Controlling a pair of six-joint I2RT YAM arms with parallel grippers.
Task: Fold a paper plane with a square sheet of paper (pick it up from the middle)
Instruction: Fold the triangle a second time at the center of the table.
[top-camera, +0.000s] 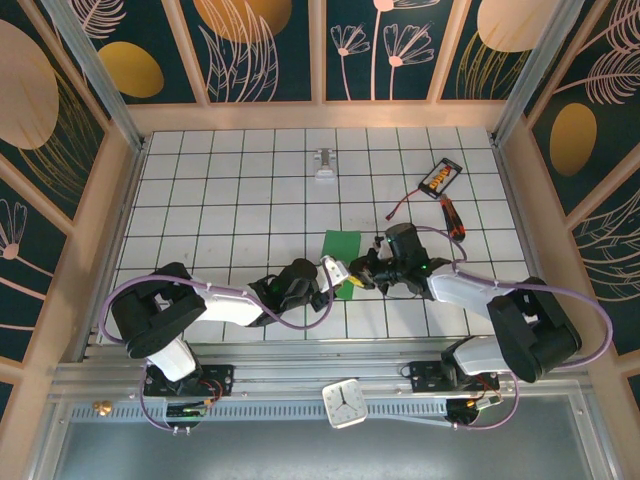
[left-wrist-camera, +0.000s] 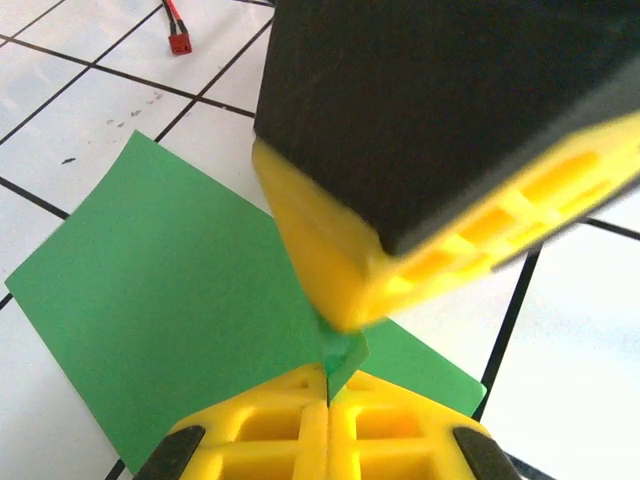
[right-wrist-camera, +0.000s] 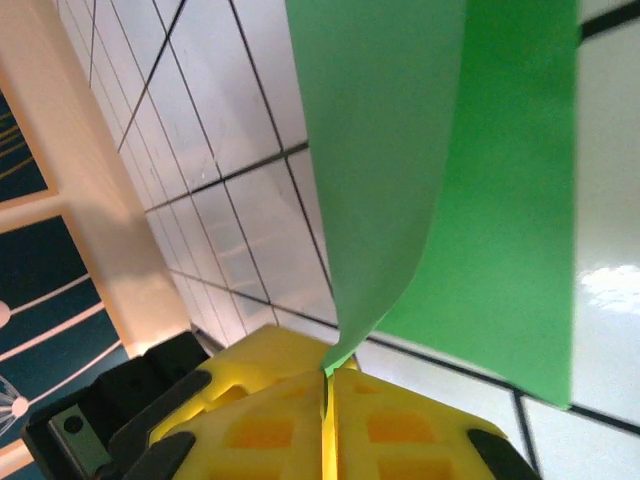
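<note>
White tiles with black grid lines are covering the table, and dark floral panels are walling it in. Nearest, a small white clock is lying on the metal rail between the 2 arm bases. Just past it, the left gripper and the right gripper are meeting tip to tip near the table's middle, at the near end of the green sheet of paper. From the left wrist, the left jaws are pressing together on a small raised flap at the sheet's near edge, and a yellow finger of the right gripper is bearing down on the same spot. From the right wrist, the right jaws are pinching a curled-up edge, with the rest of the sheet lying flat on the tiles beyond. Farther right, a red-handled screwdriver is lying beside a black and orange device, and a small pale object is sitting toward the far wall.
</note>
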